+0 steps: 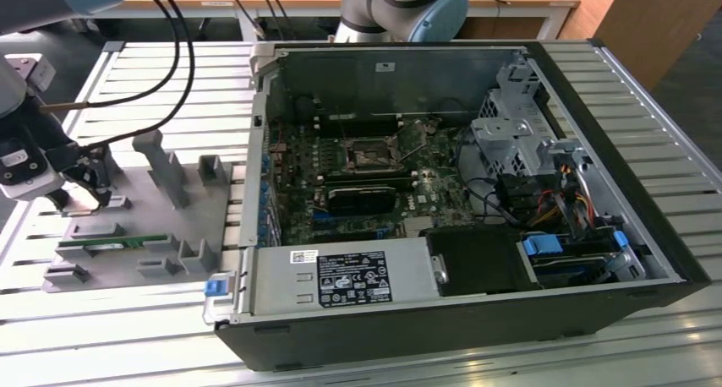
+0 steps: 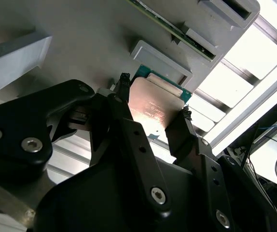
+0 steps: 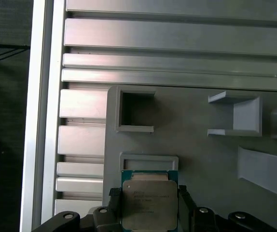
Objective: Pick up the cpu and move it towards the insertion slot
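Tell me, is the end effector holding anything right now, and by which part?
Yes: the end effector grips the chip by two opposite side edges, one finger against each.

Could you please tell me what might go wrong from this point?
The claw seems to hold the cpu by two thin edges only, so it could slip or tilt. The slot lies inside the case, beyond its wall, so the claw might strike the wall on the way.
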### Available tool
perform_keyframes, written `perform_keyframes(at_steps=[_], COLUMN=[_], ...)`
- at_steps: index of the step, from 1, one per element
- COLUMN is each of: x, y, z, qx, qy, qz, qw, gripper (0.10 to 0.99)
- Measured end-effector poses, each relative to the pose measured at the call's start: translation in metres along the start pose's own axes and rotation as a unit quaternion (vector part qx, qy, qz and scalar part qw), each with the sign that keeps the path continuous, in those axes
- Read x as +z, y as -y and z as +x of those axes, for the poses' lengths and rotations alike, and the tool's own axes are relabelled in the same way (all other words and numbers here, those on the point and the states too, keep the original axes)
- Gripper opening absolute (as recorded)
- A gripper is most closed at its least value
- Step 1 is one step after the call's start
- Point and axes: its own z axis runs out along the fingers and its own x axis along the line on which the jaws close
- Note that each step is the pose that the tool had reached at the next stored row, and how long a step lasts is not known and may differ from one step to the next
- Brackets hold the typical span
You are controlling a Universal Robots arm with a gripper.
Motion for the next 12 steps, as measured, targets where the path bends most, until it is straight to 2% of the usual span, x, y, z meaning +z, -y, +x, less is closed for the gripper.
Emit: perform_keyframes(at_steps=[12], x=[-0.0021], y=[-0.0001], z=[0.0000], qx=[0.000], qy=[0.0000], qz=[0.0000], qw=[1.0000], gripper=[0.545])
